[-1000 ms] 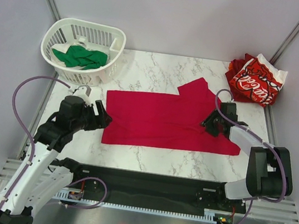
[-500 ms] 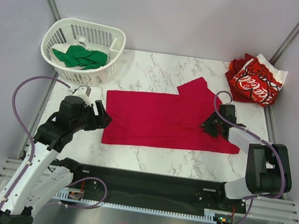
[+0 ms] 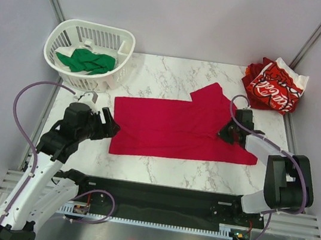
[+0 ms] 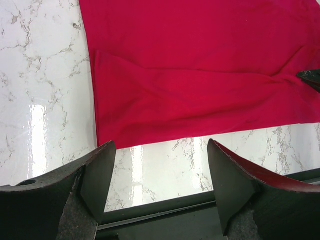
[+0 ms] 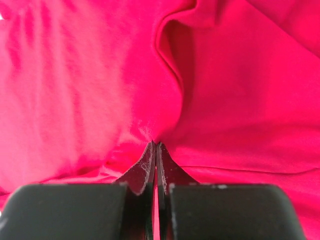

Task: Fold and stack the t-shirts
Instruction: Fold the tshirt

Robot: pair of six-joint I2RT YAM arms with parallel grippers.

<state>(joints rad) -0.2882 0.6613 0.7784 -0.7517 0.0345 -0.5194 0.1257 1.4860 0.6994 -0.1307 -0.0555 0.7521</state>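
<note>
A plain crimson-red t-shirt [image 3: 177,128] lies spread flat on the marble table, one sleeve pointing to the back right. My right gripper [image 3: 223,134] sits on its right part, shut on a pinch of the red cloth [image 5: 165,100], which puckers up at the fingertips [image 5: 148,160]. My left gripper [image 3: 111,126] hangs open at the shirt's near left corner [image 4: 107,135], its fingers [image 4: 97,175] apart over bare marble, touching nothing. A green t-shirt [image 3: 85,60] lies in the basket. A red-and-white t-shirt with white script [image 3: 274,86] is heaped at the back right corner.
The white slatted basket [image 3: 123,41] stands at the back left corner of the table. A black rail [image 3: 161,195] runs along the table's near edge. Grey walls and metal posts close in the sides.
My right gripper has closed on the red t-shirt's cloth, which now bunches at its tips. The left arm has not moved.
</note>
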